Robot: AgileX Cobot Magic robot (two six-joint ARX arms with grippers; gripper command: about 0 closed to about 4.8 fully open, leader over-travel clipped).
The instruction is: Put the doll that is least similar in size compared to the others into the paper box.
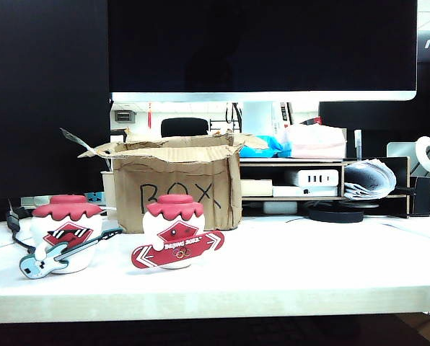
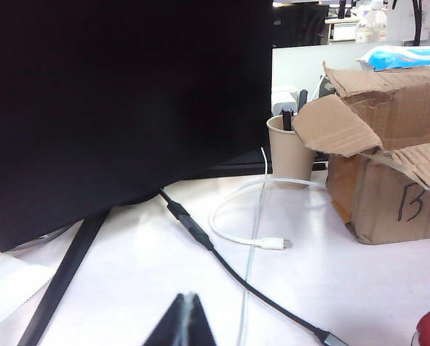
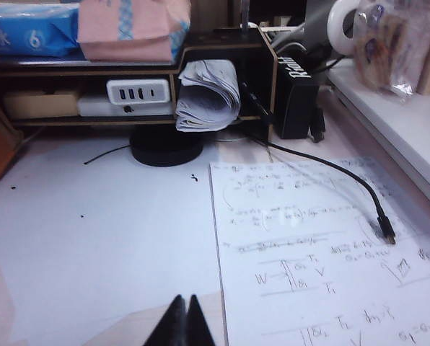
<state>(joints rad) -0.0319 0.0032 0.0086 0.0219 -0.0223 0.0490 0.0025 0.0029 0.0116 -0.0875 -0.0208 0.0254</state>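
Cardboard, brown and ragged-flapped: the paper box (image 1: 177, 191) has "BOX" scrawled in black. Left gripper (image 2: 188, 317) and right gripper (image 3: 186, 319) hang pinched together, holding nothing.

The paper box (image 1: 179, 189) has "BOX" handwritten in black on its front. The blue pack (image 3: 29, 29) shows a "6". The red board (image 1: 177, 249) reads "BEIJING 2022".

The paper box (image 2: 388, 144) runs off the left wrist view's edge.
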